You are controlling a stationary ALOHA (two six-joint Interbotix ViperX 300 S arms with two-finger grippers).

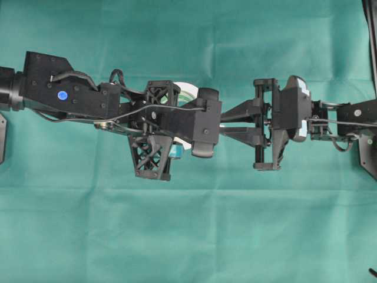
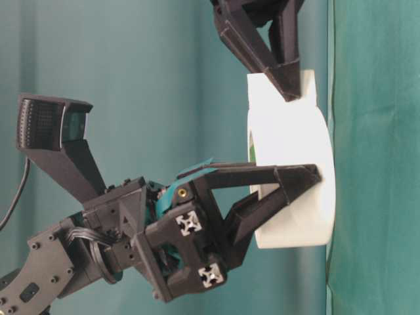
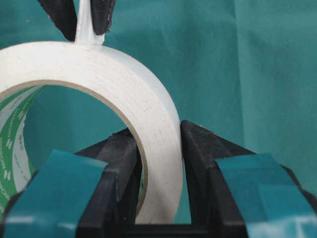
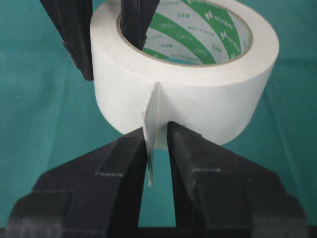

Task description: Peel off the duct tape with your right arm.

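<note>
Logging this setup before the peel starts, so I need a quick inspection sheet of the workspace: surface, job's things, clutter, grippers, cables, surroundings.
Surface: green cloth, lightly creased.
Job's things: duct tape held up above the cloth; its loose strip end sticks out from the roll.
Clutter: nothing seen.
Grippers: left gripper clamps the roll's wall, one finger inside the core; right gripper shut on the strip end.
Cables: black cables along the left arm.
Surroundings: green backdrop; nothing else seen.

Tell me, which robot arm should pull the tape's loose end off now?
The right one, probably. The right gripper already pinches the loose strip, while the left gripper clamps the duct tape roll's wall, holding it steady.
</note>
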